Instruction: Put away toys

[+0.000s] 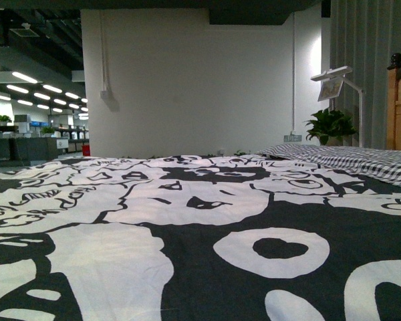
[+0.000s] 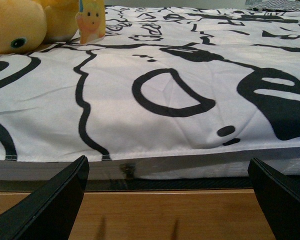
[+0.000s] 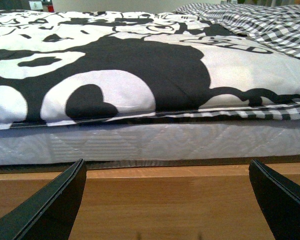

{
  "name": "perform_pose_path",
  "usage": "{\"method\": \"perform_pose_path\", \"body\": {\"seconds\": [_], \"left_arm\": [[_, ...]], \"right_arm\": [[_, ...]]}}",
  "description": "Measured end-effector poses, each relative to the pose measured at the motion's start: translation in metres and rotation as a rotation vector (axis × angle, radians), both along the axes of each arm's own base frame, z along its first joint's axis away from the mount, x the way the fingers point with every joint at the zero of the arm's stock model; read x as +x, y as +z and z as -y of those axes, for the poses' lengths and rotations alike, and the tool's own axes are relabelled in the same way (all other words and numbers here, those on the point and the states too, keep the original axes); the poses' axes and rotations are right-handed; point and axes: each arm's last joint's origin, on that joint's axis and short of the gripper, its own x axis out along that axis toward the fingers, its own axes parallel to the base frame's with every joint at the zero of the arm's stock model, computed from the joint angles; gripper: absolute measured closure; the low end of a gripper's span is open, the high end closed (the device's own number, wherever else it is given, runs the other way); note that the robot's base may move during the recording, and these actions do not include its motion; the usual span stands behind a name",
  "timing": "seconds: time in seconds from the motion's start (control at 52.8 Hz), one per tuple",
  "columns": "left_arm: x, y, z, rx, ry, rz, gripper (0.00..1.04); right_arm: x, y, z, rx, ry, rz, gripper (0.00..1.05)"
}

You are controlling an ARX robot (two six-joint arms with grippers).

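Jaws apart and empty on left tool (image 2: pixel 167 162) and right tool (image 3: pixel 167 162), at bed (image 3: pixel 140 142) edge. Well beyond left tool, orange plush toy (image 2: pixel 15 25) sits on duvet (image 2: pixel 190 65). Risk: reach snags duvet, dragging toy.

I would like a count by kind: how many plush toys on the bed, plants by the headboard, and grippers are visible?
plush toy: 1
plant: 1
grippers: 2 (left gripper, right gripper)
Total: 4
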Motion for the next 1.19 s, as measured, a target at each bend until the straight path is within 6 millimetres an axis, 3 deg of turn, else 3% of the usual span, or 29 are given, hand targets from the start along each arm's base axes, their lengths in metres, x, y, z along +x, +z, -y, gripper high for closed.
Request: {"method": "perform_pose_path", "body": {"seconds": [1.194], "left_arm": [[0.0000,0.0002,0.0000,0.000,0.003,0.002,0.06]], "right_arm": [[0.0001,-0.0001,-0.0001,0.000,0.003,-0.001,0.07]]}}
